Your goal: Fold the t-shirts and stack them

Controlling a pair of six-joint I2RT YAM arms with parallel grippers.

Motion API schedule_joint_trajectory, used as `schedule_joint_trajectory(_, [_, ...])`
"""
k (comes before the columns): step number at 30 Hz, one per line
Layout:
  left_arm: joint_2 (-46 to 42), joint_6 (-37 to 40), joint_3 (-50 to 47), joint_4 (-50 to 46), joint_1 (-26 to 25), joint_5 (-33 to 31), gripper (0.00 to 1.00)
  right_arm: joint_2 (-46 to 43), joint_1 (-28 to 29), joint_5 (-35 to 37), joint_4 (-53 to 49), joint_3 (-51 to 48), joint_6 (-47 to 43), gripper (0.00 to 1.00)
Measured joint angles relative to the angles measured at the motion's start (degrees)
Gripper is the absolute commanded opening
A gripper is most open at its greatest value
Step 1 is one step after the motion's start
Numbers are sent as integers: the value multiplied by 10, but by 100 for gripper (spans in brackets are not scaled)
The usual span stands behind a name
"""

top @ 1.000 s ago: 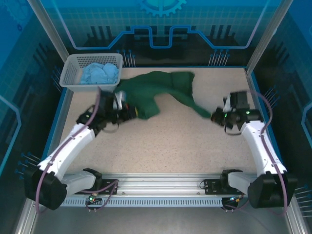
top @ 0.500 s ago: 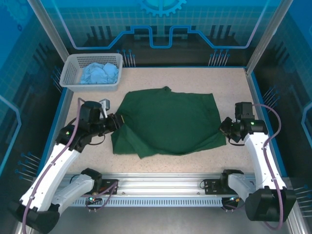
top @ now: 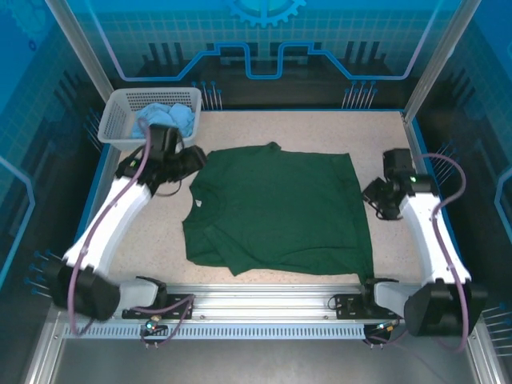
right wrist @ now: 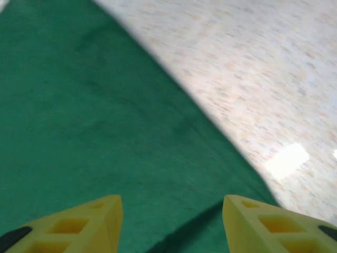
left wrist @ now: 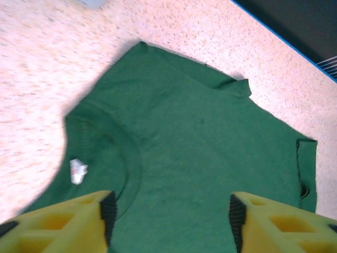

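The dark green t-shirt (top: 276, 208) lies spread flat in the middle of the table, collar towards the left. My left gripper (top: 194, 158) hovers open over its far left corner. In the left wrist view the open left gripper (left wrist: 171, 221) has nothing between its fingers; below it lie the green cloth (left wrist: 200, 142) and the collar's white label (left wrist: 78, 171). My right gripper (top: 370, 196) stands open at the shirt's right edge. The right wrist view has the right gripper (right wrist: 171, 221) above the green cloth (right wrist: 79, 105). The light blue t-shirt (top: 164, 120) lies crumpled in the basket.
The white lattice basket (top: 112, 120) sits at the table's back left corner, just behind my left gripper. Bare speckled tabletop (top: 320, 132) stretches behind the green shirt and to its right (right wrist: 274, 79). Blue-edged walls enclose the table.
The green shirt went from bunched and stretched between both shut grippers to lying flat. Both grippers opened and let go of it. The left arm swung back towards the basket.
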Motion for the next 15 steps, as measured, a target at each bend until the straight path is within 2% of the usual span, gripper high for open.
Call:
schedule_joint_trajectory(4, [186,-3,110,-22,-20,17,53,165,71,12,2,132,-27,47])
schedule_joint_trajectory(7, [308,-1,191,-50,-47,28,50,294,101,18,2,221,-47,42])
schedule_joint_trajectory(15, [552,9,417,-111,-82,42,49,575,106,19,-28,439,-87,32])
